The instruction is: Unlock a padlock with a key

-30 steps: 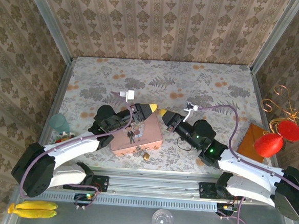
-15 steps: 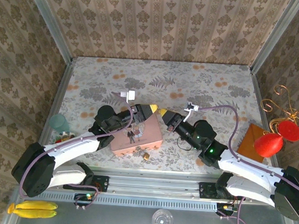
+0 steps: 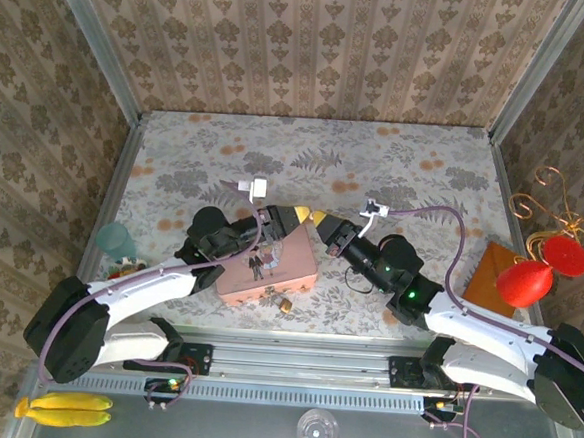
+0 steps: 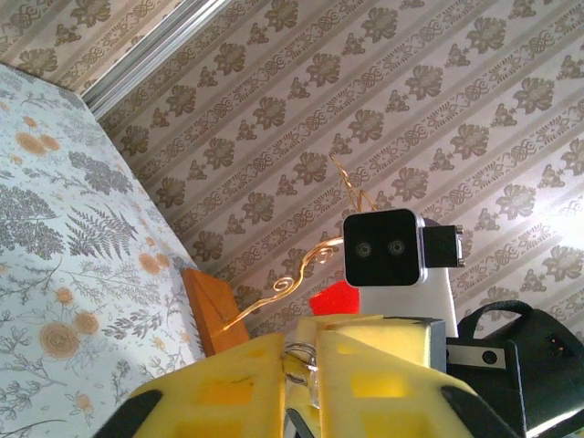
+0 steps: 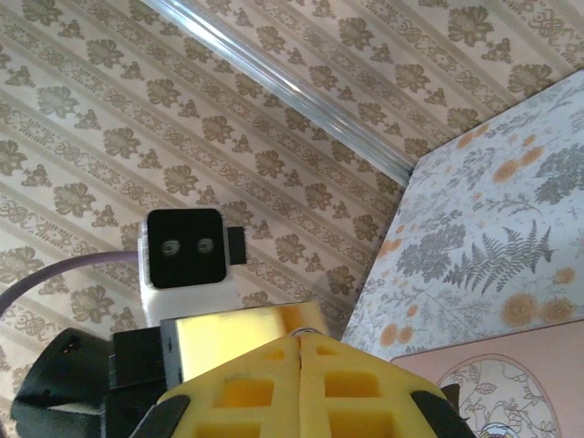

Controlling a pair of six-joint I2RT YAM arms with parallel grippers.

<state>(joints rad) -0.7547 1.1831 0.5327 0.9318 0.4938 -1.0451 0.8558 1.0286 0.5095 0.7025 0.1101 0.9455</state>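
Nearest, the tiny brass-gold padlock is seen lying on the floral-patterned table, just beside the near edge of the pink rectangular tin. The padlock's long axis cannot be made out. The tin's lid is shut, so its contents are hidden. Above the tin's far edge, the yellow fingers of the left gripper and of the right gripper are brought tip to tip. The left fingers are still closing around a thin silver loop, judged to be the key's ring. The right fingers are pressed together on what appears to be the same loop, which shows at their tip seam. The padlock is thus placed nearward of and below both pairs of fingers, about equally close to each arm.
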